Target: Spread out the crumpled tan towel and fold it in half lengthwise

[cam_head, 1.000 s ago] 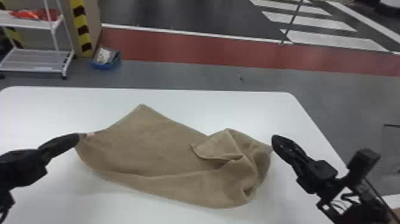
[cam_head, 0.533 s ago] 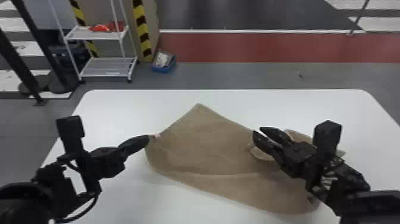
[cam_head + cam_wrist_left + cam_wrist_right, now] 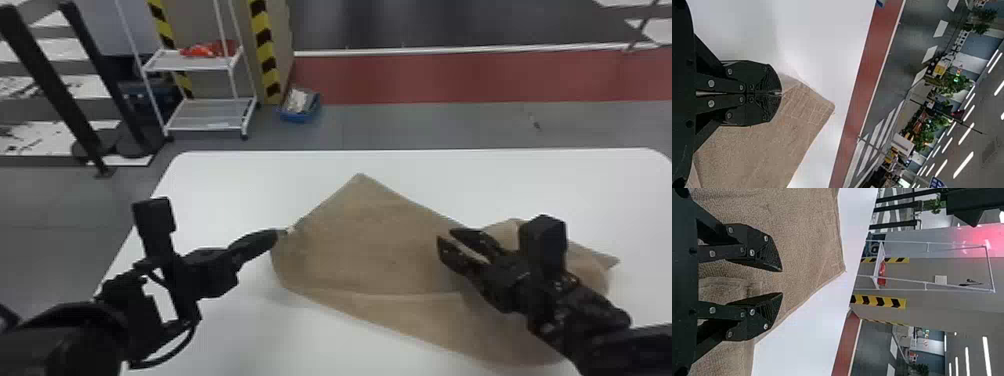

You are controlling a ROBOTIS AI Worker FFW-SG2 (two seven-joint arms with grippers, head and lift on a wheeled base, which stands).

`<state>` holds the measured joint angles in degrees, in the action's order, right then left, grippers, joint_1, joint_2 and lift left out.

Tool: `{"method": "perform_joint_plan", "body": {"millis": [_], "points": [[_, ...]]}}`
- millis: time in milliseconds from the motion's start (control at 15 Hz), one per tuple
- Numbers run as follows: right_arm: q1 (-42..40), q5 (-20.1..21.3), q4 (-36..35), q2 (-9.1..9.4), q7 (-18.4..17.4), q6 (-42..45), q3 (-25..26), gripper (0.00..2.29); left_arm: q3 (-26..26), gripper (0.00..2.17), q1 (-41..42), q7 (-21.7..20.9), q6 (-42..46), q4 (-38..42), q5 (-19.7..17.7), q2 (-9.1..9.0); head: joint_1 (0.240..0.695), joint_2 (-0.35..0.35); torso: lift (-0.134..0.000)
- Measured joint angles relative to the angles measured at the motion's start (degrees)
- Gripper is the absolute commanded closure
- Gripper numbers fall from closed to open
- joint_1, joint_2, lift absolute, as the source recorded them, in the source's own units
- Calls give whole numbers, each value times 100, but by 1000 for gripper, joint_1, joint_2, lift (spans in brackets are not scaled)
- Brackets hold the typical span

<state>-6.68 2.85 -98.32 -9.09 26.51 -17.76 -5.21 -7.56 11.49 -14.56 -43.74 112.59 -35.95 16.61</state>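
White table (image 3: 280,180), grey floor past it with a red strip (image 3: 425,77), wire rack (image 3: 210,115) and blue bin (image 3: 300,118) off to the left. Tan towel (image 3: 380,250) sits mid-table, mostly opened out but right end still rumpled, with a folded-over flap (image 3: 590,260) partly behind the right arm.

Left gripper (image 3: 781,94): jaws closed together, tips pinching the towel's left edge. Right gripper (image 3: 782,282): jaws well apart, nothing between them, hanging over the towel toward its right part.

Key geometry: far corner (image 3: 361,179) sticks up between the two grippers, so it's away and to the left of the right jaws. Those jaws point left and slightly away, roughly at that corner's side. Distance looks about even for both arms, but left is occupied, so right is the natural pick. Towel's long axis runs slantwise, far left to near right, not square to the table.

My read: still on spreading, fold not started. Next, right either takes the far edge or goes back for the flap. Either way jaws need to line up across a hem; closing from here likely grabs mid-cloth and makes a new wrinkle. Left should keep its pinch.
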Motion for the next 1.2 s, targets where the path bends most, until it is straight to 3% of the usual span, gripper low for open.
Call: {"method": "perform_joint_plan", "body": {"millis": [200, 267, 333, 867, 933, 1200], "points": [[-92, 15, 10, -96, -91, 76, 95, 788, 1, 1895, -7, -3, 1, -29, 10, 0, 695, 72, -125], [-102, 30, 55, -135, -103, 111, 110, 586, 3, 1895, -6, -16, 1, -39, 17, 0, 695, 66, -125], [-104, 50, 88, -161, -104, 141, 115, 556, 6, 1895, -4, -30, 1, -42, 22, 0, 695, 59, -125], [18, 267, 321, -170, -59, 135, 15, 569, 76, 1895, 28, -80, 23, -42, 43, -9, 695, 53, -125], [34, 286, 327, -176, -25, 72, -7, 694, 78, 1895, 28, -109, 48, -42, 52, -9, 695, 53, -125], [94, 312, 331, -181, -1, -170, -41, 795, 72, 1895, 23, -236, 97, -85, 61, -1, 695, 53, -125]]}}
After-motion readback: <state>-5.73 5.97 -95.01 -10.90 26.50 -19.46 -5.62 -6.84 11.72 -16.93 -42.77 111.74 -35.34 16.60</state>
